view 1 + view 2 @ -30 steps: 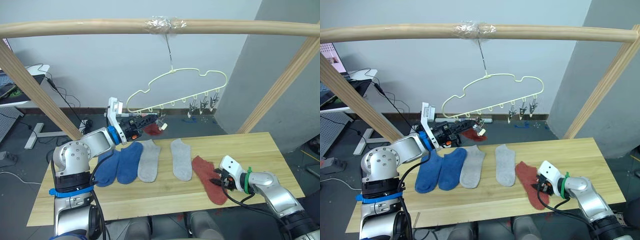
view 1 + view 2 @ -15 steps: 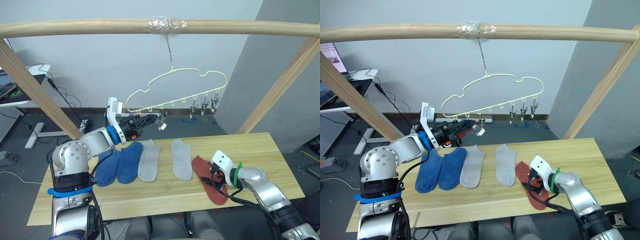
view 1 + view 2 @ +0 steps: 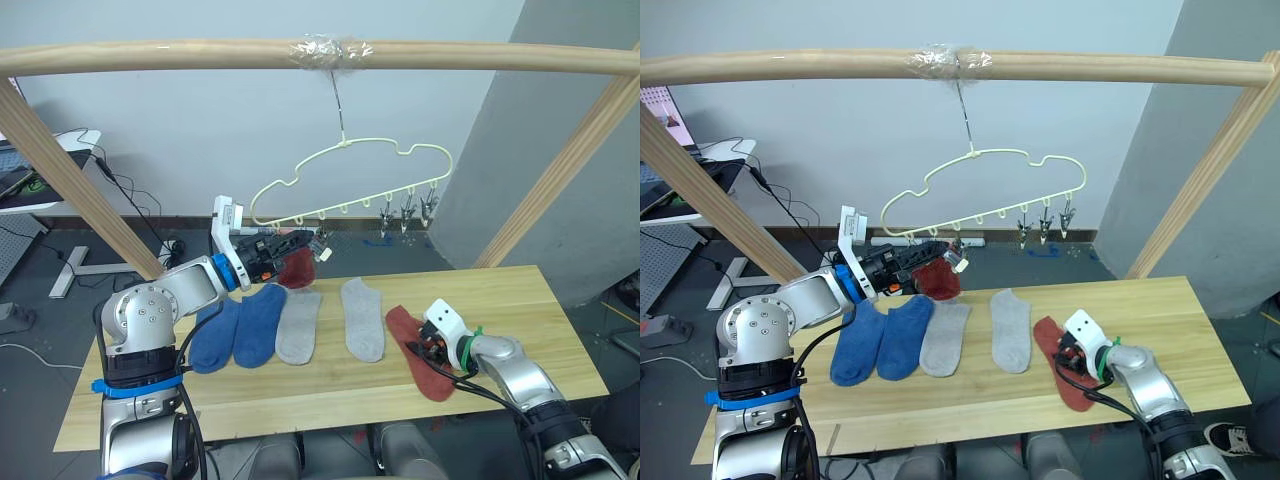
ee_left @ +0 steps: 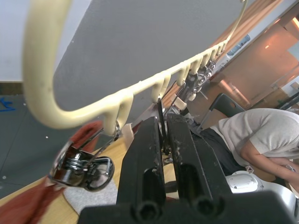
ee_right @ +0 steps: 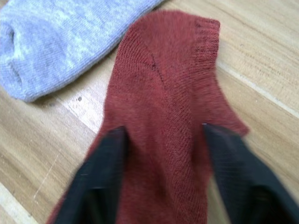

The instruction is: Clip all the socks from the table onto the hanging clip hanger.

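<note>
One red sock [image 3: 938, 276] hangs at the hanger's [image 3: 345, 180] left clip, and the left end effector [image 3: 300, 243] stays clenched on the empty clip next to it. Other red sock [image 3: 418, 350] lies on the counter [image 3: 300, 385]; the right end effector [image 5: 163, 154], spread, has moved down over it since 1 s ago. Blue and grey pairs wait.

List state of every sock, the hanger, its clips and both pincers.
Blue socks: two, flat on table.
Grey socks: two, flat on table.
Rust sock on table: flat, right pincer open astride it.
Second rust sock: raised at left pincer, hanging by a clip.
Left pincer: shut.
Clip hanger: hooked on the wooden pole.
Right-end clips: empty.
</note>
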Robot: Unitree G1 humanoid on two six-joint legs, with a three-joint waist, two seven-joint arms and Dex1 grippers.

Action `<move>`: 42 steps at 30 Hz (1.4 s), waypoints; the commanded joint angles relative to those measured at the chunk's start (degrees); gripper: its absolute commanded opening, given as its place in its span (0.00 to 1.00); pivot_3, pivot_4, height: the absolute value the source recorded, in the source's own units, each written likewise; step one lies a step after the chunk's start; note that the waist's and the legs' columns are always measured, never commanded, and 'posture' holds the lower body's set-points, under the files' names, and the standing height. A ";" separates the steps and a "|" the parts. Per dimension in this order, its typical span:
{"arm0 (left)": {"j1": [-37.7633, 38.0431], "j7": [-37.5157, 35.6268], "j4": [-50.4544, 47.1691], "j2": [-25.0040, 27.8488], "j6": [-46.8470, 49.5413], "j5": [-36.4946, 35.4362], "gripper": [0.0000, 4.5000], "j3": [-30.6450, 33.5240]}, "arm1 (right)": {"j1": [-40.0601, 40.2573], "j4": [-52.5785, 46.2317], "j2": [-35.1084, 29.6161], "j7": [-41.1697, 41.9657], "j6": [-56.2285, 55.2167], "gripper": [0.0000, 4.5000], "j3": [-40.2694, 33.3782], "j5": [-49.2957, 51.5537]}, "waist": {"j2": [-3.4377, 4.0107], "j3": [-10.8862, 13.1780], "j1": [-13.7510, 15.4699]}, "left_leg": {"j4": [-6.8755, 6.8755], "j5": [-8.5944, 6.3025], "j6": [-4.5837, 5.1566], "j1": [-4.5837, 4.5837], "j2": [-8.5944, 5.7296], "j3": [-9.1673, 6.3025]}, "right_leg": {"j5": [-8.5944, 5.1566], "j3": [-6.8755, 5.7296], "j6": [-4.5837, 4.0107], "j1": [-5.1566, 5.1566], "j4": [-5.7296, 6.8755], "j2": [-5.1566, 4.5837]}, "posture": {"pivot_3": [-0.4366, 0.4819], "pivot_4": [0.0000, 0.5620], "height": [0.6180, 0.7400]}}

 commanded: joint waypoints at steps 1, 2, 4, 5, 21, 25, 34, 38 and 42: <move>0.55 0.47 -1.06 0.54 0.32 -0.42 0.00 0.23 | 1.38 -0.72 -0.93 1.38 -1.36 0.25 0.26 0.04 | 0.00 0.00 0.00 | 0.00 0.00 0.00 0.00 0.00 0.00 | 0.00 0.00 0.00 0.00 0.00 0.00 | 0.40 0.29 1.00; 0.50 0.52 -1.02 0.46 0.30 -0.45 0.00 0.21 | 1.54 -1.23 -1.13 1.44 -1.93 0.17 0.15 -0.03 | 0.00 0.00 0.00 | 0.00 0.00 0.00 0.00 0.00 0.01 | 0.00 0.01 0.00 0.00 -0.01 0.00 | 0.40 0.29 1.00; 0.35 0.50 -0.81 0.38 0.32 -0.49 0.00 0.17 | 2.02 -3.45 -1.76 2.15 -2.85 0.02 -0.06 0.18 | 0.01 0.00 0.00 | 0.01 0.00 0.00 0.00 0.00 0.01 | 0.00 0.01 0.00 0.00 0.00 0.00 | 0.39 0.29 1.00; 0.29 0.57 -0.69 0.28 0.44 -0.65 0.00 0.24 | 2.39 -5.19 -2.21 2.67 -3.01 0.01 -0.22 0.46 | 0.02 0.01 0.00 | 0.02 0.00 0.00 -0.01 0.00 0.01 | 0.00 0.01 0.01 -0.01 0.01 0.00 | 0.39 0.29 1.00; -0.56 0.16 0.91 0.57 1.95 -2.66 0.00 0.25 | -2.00 -39.59 0.10 1.40 19.35 0.01 -1.45 11.94 | 0.08 0.05 0.00 | 0.00 0.00 0.00 -0.12 0.01 -0.02 | 0.00 -0.01 0.00 -0.12 -0.05 0.01 | 0.37 0.28 1.00; -0.93 0.01 1.00 0.59 2.03 -2.71 0.00 0.20 | -4.77 -40.82 0.84 0.54 21.63 0.01 -1.08 13.05 | 0.08 0.05 0.00 | -0.03 0.00 0.00 -0.15 0.02 -0.02 | -0.01 -0.02 -0.01 -0.14 -0.07 0.02 | 0.37 0.27 1.00; -1.10 -0.25 0.88 -0.02 1.70 -2.65 0.00 -0.43 | -9.86 -37.52 3.92 -1.04 21.51 0.01 1.55 13.25 | 0.08 0.05 -0.02 | -0.03 0.00 0.00 -0.18 0.02 -0.03 | 0.00 -0.03 0.00 -0.16 -0.08 0.01 | 0.37 0.26 1.00; -0.72 -0.42 0.27 0.07 1.72 -2.70 0.00 -0.76 | -11.84 -36.42 5.82 -1.78 21.43 0.01 2.04 13.46 | 0.08 0.05 -0.02 | -0.03 0.00 0.00 -0.18 0.02 -0.03 | 0.00 -0.02 0.00 -0.16 -0.08 0.01 | 0.38 0.26 1.00; 0.02 -0.40 -0.66 0.19 1.28 -2.55 0.00 -0.70 | -13.63 -35.94 6.78 -2.41 21.76 0.01 1.63 13.99 | 0.08 0.05 -0.01 | -0.03 0.00 0.00 -0.19 0.02 -0.03 | 0.00 -0.02 0.00 -0.16 -0.08 0.01 | 0.38 0.26 1.00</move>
